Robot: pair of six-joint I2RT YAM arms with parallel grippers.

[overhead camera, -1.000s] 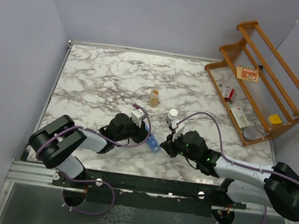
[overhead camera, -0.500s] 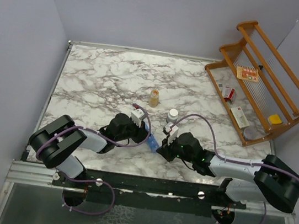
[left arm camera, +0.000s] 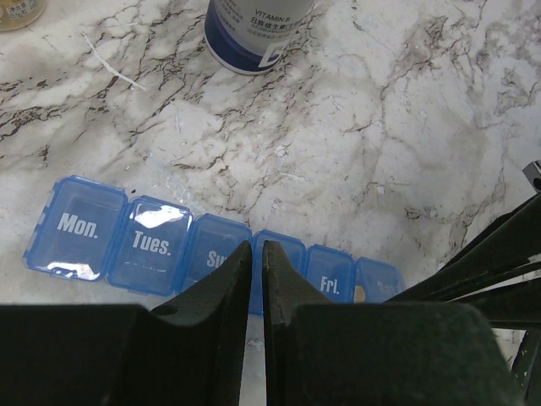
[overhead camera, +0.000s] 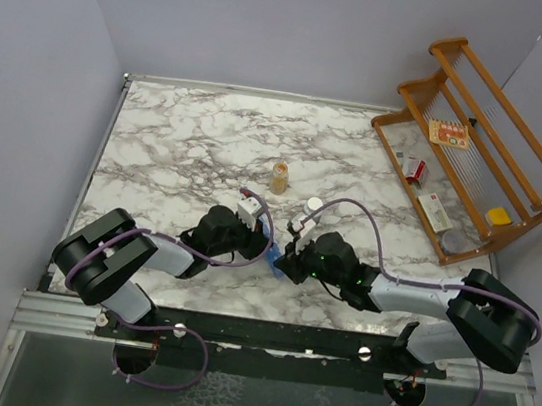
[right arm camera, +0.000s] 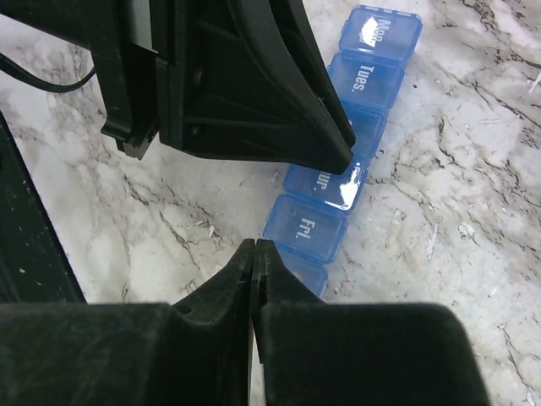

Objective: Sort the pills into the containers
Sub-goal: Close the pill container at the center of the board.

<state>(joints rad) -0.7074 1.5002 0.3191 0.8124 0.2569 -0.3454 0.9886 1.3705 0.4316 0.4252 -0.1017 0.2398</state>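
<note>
— Near the front edge of the marble table (left arm camera: 397,127), where are the containers (left arm camera: 161,245)?
— I log them lying flat between both arms, day labels up. Left gripper (left arm camera: 257,247): fingers all but together with a thin slit between them, tips down on the middle compartments. I cannot tell if they pinch anything.
— Right side?
— Right gripper (right arm camera: 254,245): fingers pressed together, holding nothing, tips just beside the last compartment past "Fri." A blue-labelled bottle (left arm camera: 254,25) stands apart, beyond.

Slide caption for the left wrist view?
Shut left end effector over the middle of a translucent blue plastic day-labelled pill strip on white marble table.
</note>
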